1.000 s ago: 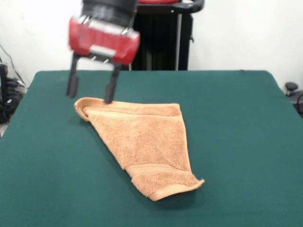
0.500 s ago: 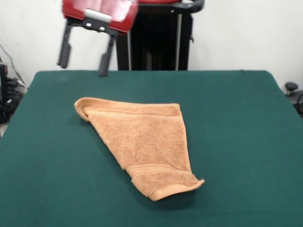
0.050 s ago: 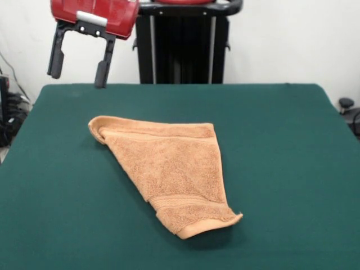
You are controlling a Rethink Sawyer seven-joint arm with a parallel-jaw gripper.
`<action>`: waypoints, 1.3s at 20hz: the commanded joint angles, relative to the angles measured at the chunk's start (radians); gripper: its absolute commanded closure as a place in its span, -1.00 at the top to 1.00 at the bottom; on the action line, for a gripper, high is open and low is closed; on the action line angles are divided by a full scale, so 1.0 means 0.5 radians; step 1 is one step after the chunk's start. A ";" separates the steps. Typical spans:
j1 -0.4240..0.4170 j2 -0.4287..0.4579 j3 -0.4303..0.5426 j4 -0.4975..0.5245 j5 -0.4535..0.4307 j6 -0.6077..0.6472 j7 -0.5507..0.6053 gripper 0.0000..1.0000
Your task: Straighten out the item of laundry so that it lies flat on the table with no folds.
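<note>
Towel (image 3: 169, 171) folded on table (image 3: 281, 140); gripper (image 3: 78, 75) open, raised beyond its corner.

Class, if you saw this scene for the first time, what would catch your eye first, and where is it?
The orange-tan towel, folded into a rough triangle mid-table on the dark green table. Then the red pincer, open and empty, hanging above the table's far left corner.
</note>
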 commanded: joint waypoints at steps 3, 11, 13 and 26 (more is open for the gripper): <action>0.068 0.043 0.248 0.252 -0.083 -0.051 0.300 1.00; 0.067 0.041 0.247 0.254 -0.086 -0.070 0.306 1.00; 0.069 0.045 0.247 0.249 -0.083 -0.065 0.305 1.00; 0.079 0.048 0.248 0.216 -0.073 -0.010 0.278 1.00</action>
